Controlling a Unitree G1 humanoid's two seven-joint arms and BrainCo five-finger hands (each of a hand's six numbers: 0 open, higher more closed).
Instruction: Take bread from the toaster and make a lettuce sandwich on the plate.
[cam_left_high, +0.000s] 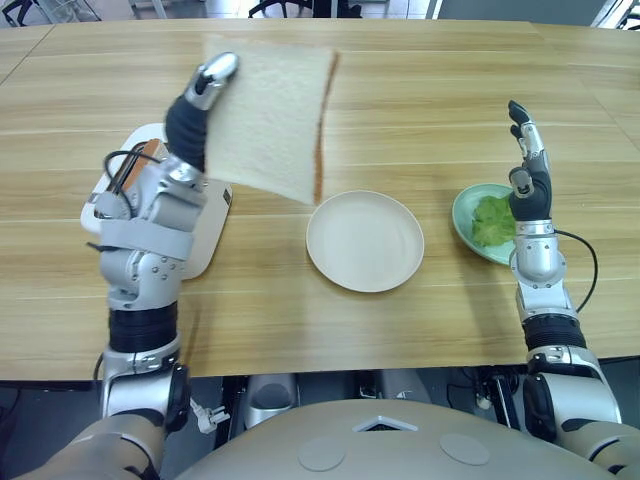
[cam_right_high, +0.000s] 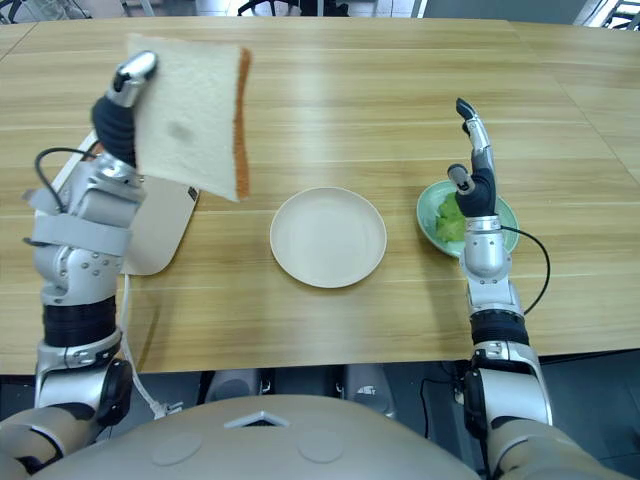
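Here's the left hand (cam_left_high: 195, 105), raised high above the table (cam_left_high: 450, 90), and it has the slice of bread (cam_left_high: 270, 120) firmly in its grip: fingers closed along the slice's left edge, one silver fingertip poking up over the top corner. The bread hangs in the air, tilted, its pale face towards the camera and a brown crust running down its right side. Take the plate (cam_left_high: 365, 240) as the middle of the dial: the bread floats at about ten o'clock from it, its lower corner high above the table and touching nothing. The plate is bare, round and cream-coloured, flat on the wood. Out at nine o'clock sits the white toaster (cam_left_high: 210, 240), partly hidden beneath the left forearm. Swing over to three o'clock and there's the green bowl (cam_left_high: 465, 215) with the lettuce (cam_left_high: 493, 220) heaped inside it. The right hand (cam_left_high: 527, 165) stands over the bowl's right side, fingers spread and pointing up towards twelve o'clock, nothing in its grasp, the lettuce untouched just left of its palm.
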